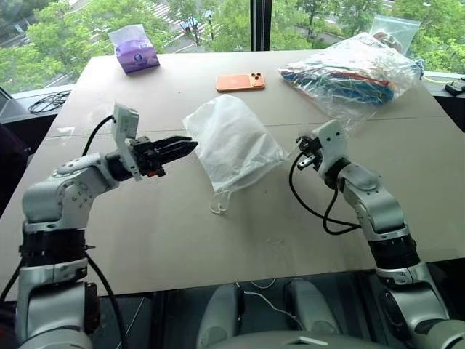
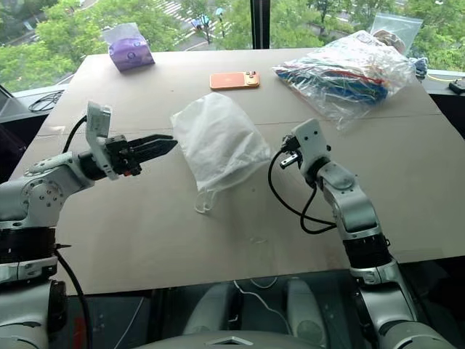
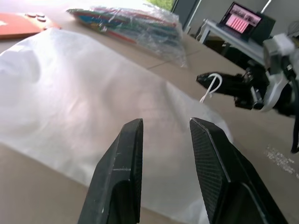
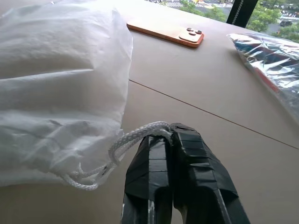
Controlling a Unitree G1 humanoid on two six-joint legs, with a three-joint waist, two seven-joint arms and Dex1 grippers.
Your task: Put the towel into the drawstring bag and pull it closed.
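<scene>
Bag (image 1: 234,142) lies mid-table, bulging, so we judge towel inside. Right gripper (image 4: 169,136) clamped on cord (image 4: 135,137) at bag mouth. Left gripper (image 3: 164,128) narrowly parted, empty, just beside bag. We pull cord level, steadily; left should grip and pull the other cord loop.
</scene>
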